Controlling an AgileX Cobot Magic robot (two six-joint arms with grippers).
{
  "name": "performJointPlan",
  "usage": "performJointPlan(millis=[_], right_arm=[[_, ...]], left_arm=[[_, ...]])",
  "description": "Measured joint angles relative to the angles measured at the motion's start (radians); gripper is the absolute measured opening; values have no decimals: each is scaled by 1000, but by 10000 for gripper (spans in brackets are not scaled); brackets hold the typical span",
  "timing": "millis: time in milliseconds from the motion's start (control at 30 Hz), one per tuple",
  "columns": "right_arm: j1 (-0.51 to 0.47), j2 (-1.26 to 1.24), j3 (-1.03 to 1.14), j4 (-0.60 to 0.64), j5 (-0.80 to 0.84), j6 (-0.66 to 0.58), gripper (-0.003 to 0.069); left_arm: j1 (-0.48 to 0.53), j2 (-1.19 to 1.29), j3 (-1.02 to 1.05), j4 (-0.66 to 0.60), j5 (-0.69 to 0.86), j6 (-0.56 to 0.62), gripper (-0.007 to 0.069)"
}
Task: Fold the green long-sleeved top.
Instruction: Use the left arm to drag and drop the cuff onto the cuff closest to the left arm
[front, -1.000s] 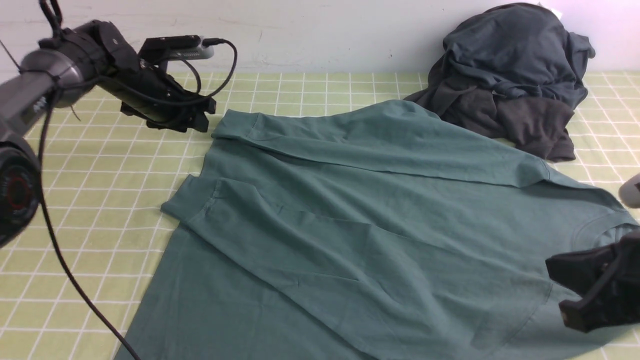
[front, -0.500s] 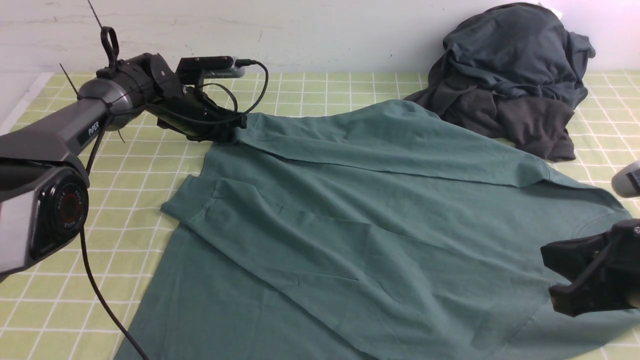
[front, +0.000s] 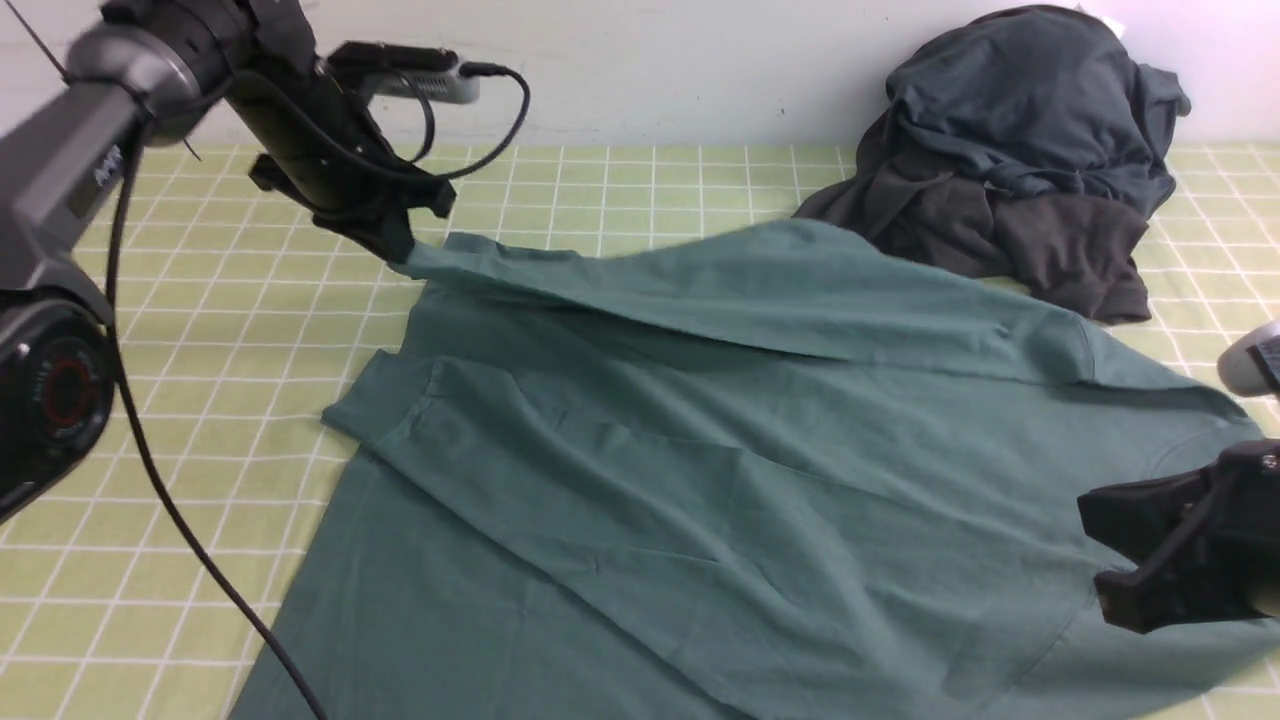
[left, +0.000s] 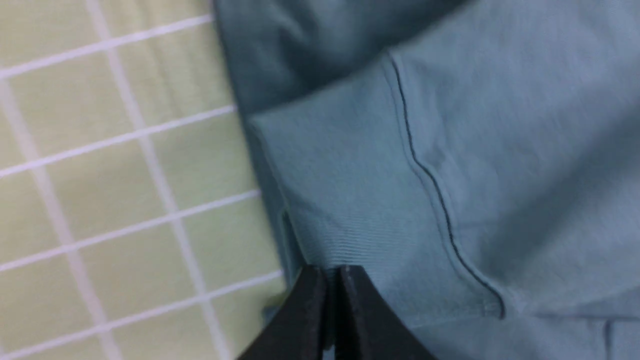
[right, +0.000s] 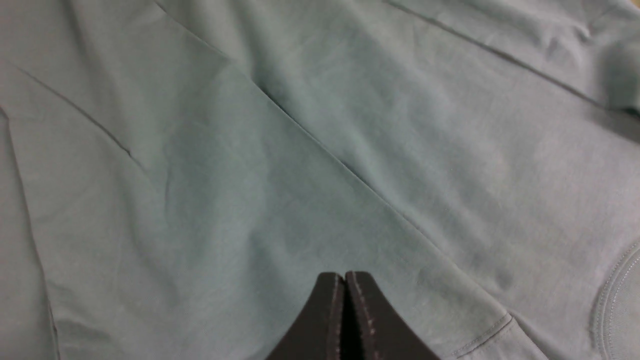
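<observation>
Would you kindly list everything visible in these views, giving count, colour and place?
green long-sleeved top: one, teal-green, spread across the table's middle, far sleeve cuff raised
dark garments: one heap, slate-grey over charcoal, far right by the wall
tablecloth: one, light green with white grid, covering the table
wall: one, white, behind the table
white object: one, top edge, cut off, unidentifiable
left gripper: one, black, far left, shut on the top's cuff
right gripper: one, black, near right, shut, over the top near its neckline
</observation>
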Motion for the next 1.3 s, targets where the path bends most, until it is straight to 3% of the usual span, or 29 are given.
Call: performJointPlan(millis=[133,500,900,1067,1167,1300], right_arm=[[0,0,0,1,11,-4,-14],[0,0,0,14,17,-16,-14],[0,0,0,30,36,-17,-14],[0,0,0,30,38,-29,-14],[0,0,0,30,58,-63,-14],[0,0,0,34,81,-73,-14]], left_arm=[[0,-129,126,68,7,-37,6],[-12,-352,679,73,6,-23,6],[-12,-354,741,117,-6,-42,27],[-12,-385,743,123,-6,-48,146],[-12,-453,745,98,-6,-49,279],[-30,-524,771,74,-6,-45,345]])
